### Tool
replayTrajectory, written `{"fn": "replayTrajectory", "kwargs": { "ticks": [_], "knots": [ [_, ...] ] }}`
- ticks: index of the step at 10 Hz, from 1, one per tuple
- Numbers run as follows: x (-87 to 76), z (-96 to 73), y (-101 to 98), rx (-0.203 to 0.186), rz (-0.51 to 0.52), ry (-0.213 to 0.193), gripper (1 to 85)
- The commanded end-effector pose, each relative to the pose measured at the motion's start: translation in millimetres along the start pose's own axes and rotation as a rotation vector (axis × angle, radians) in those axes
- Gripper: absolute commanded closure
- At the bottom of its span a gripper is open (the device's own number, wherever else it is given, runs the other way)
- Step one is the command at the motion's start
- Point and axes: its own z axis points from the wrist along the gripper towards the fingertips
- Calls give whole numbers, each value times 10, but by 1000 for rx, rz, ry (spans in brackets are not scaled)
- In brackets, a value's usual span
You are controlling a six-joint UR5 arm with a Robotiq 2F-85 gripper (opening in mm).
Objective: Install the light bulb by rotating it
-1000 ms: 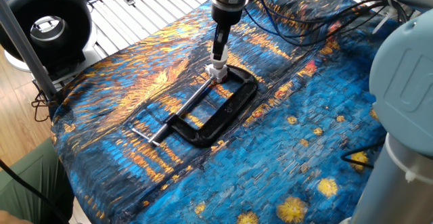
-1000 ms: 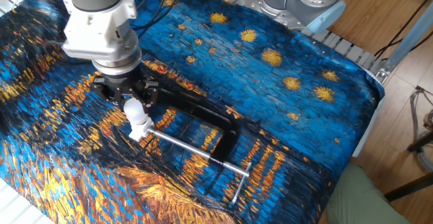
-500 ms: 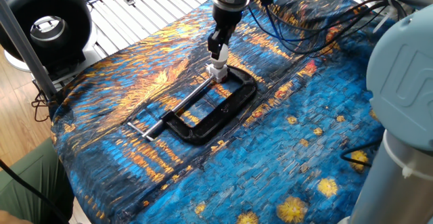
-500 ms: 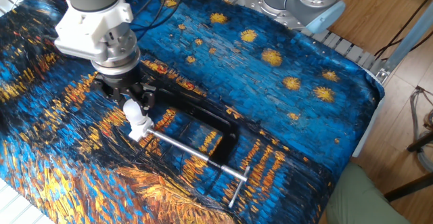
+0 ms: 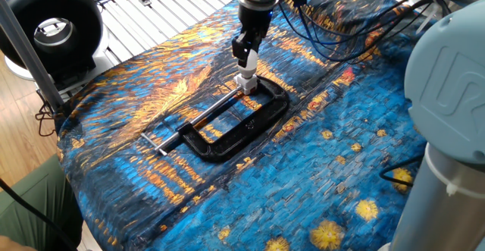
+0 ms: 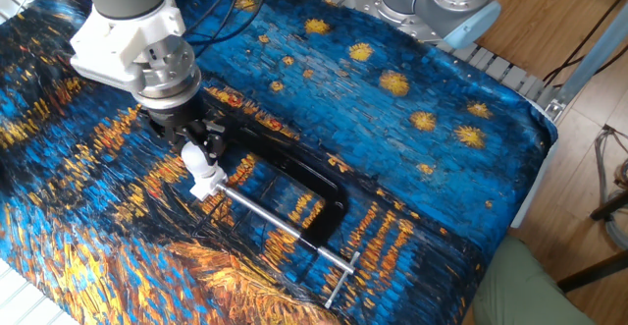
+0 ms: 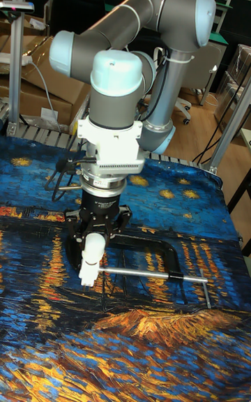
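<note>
We see the black two-finger gripper [image 7: 95, 233] pointing down, its fingers [image 6: 214, 139] closed around the small matte white light bulb [image 6: 196, 157] with its rounded top; the bulb sits tilted on a white blocky socket base [image 6: 204, 186], which rests against one end of the black metal C-clamp [image 5: 242, 120]; the clamp lies flat on the blue and orange painted-pattern cloth [image 6: 412, 158] covering the table; its silver screw rod [image 7: 139, 272] runs from the socket base to the far jaw, ending in a thin crossbar handle [image 6: 339, 275]; in one fixed view a black round fan [image 5: 47, 25] stands beyond the table edge.
</note>
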Motion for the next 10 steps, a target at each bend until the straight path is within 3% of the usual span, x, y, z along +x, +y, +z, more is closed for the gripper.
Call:
{"fn": "replayTrajectory", "kwargs": {
  "ticks": [1,5,9,10],
  "knots": [
    [37,2,33,-11,-4,20,343],
    [153,-37,-14,-3,-94,76,167],
    [142,-172,-3,27,-176,106,173],
    [185,-277,12,47,-254,146,193]
  ]
}}
